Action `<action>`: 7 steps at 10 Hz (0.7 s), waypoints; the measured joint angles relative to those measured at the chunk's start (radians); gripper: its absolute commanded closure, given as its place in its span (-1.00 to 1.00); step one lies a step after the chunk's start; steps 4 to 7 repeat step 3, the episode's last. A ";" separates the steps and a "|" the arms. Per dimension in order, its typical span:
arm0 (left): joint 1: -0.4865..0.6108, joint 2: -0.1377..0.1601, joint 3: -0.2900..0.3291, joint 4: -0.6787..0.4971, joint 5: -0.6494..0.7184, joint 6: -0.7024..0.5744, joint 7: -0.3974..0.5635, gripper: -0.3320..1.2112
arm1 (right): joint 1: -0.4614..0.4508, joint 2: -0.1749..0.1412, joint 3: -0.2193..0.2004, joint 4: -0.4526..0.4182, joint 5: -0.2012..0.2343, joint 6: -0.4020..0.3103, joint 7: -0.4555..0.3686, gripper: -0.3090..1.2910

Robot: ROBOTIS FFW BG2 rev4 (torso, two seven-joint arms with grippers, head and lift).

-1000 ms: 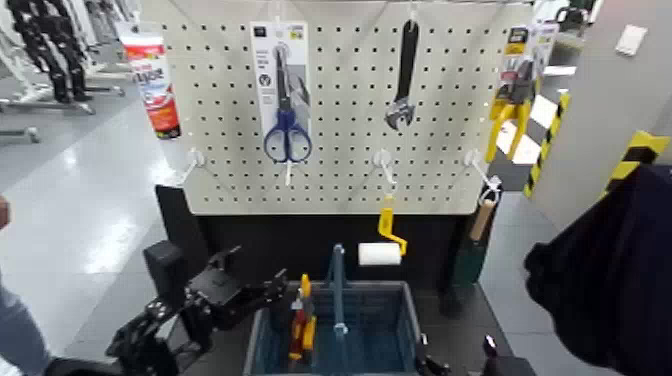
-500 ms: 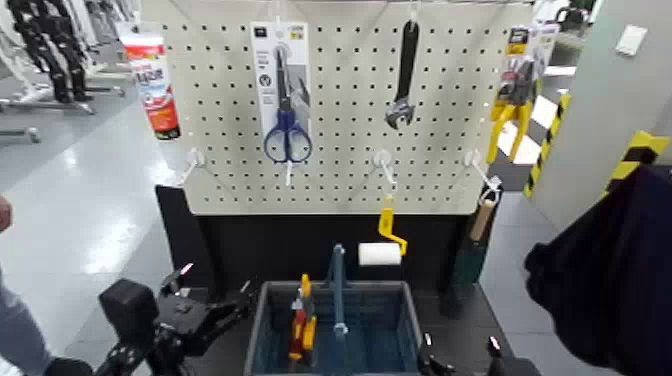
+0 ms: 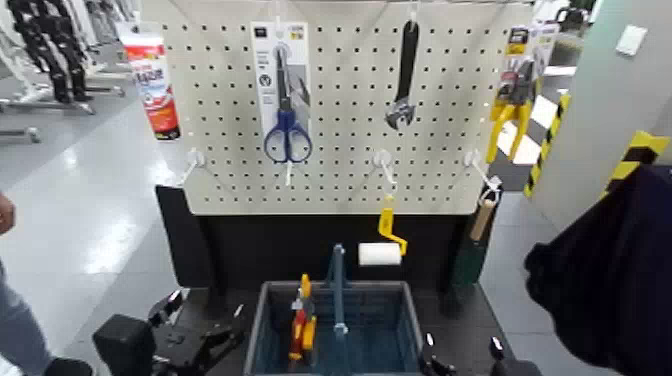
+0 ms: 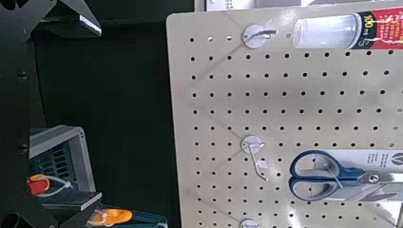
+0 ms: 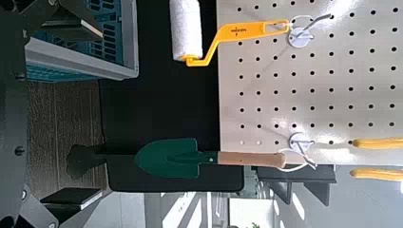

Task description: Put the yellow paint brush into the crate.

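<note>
The blue-grey crate (image 3: 335,325) stands low in the middle of the head view, under the pegboard. An orange-yellow handle (image 3: 305,290) that looks like the yellow paint brush stands in its left half beside a red-and-yellow tool (image 3: 297,332); its bristles are hidden. My left gripper (image 3: 205,310) is open and empty, low and to the left of the crate, clear of it. The left wrist view shows a corner of the crate (image 4: 59,152) and an orange tip (image 4: 114,217). My right gripper (image 3: 460,348) is open and empty at the crate's front right.
A pegboard (image 3: 340,130) behind the crate holds scissors (image 3: 287,100), a wrench (image 3: 404,75), a tube (image 3: 150,80) and yellow pliers (image 3: 515,95). A yellow-handled roller (image 3: 382,245) and a green trowel (image 5: 181,157) hang lower. A person's arm (image 3: 8,290) is at far left.
My left arm has drawn back from the crate's left rim, down and to the left, with its gripper empty. The tools in the crate have stayed put.
</note>
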 measured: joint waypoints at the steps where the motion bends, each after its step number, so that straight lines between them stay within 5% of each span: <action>1: 0.014 -0.008 0.004 -0.005 -0.008 -0.003 0.001 -0.44 | 0.000 -0.001 0.000 0.000 0.002 0.000 0.000 -0.44; 7: 0.021 -0.008 0.006 -0.010 -0.012 0.000 0.000 -0.44 | 0.000 -0.002 0.000 -0.001 0.006 0.000 0.000 -0.44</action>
